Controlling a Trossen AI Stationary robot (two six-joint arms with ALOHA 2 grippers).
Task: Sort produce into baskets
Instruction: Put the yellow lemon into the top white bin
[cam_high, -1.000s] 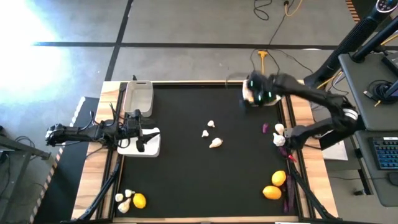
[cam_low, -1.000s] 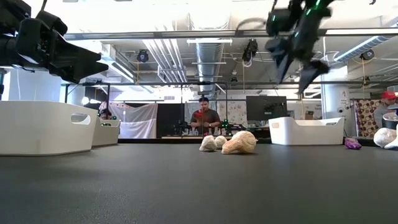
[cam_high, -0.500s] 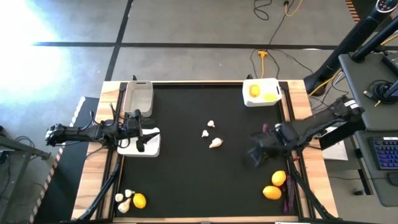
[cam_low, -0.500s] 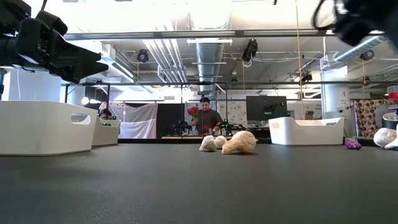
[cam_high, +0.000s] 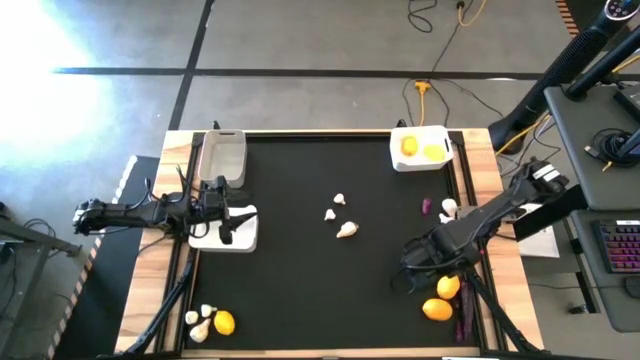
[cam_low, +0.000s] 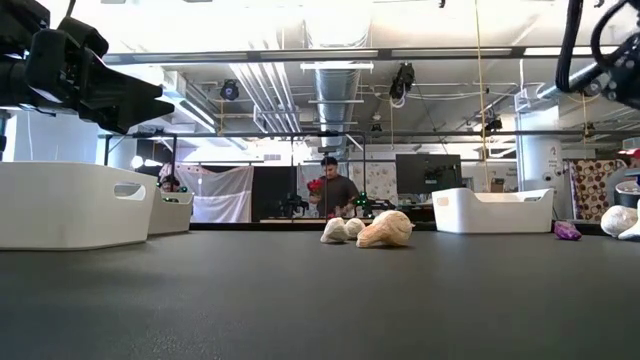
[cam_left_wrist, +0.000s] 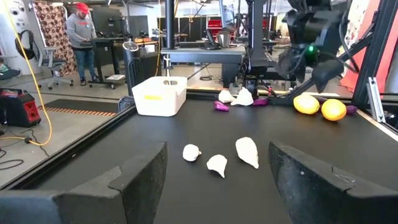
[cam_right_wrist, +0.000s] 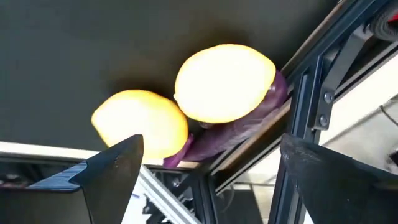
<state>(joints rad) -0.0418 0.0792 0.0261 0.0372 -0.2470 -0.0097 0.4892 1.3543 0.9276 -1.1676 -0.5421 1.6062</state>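
Note:
My right gripper (cam_high: 420, 268) hangs open, pointing down, just above and beside two citrus fruits (cam_right_wrist: 225, 82) (cam_right_wrist: 140, 122) at the table's near right. A purple eggplant piece (cam_right_wrist: 236, 127) lies against them by the rail. My left gripper (cam_left_wrist: 217, 180) waits open and level over a white basket (cam_high: 240, 238) at the left edge. A greyish basket (cam_high: 222, 158) stands behind it. The far-right white basket (cam_high: 420, 148) holds two yellow fruits. Three garlic bulbs (cam_high: 340, 216) lie mid-table.
A garlic bulb (cam_high: 449, 208) and a small purple piece (cam_high: 427, 206) lie by the right rail. More garlic (cam_high: 200, 322) and a yellow citrus (cam_high: 224, 322) sit at the near left corner. A metal frame rail (cam_right_wrist: 311, 81) runs right behind the two fruits.
My right gripper has swung from over the far-right white basket toward the table's near edge and come down beside the two citrus fruits, tipping downward and rolling as it went. Its fingers stay open. The basket it left now shows two yellow fruits inside.

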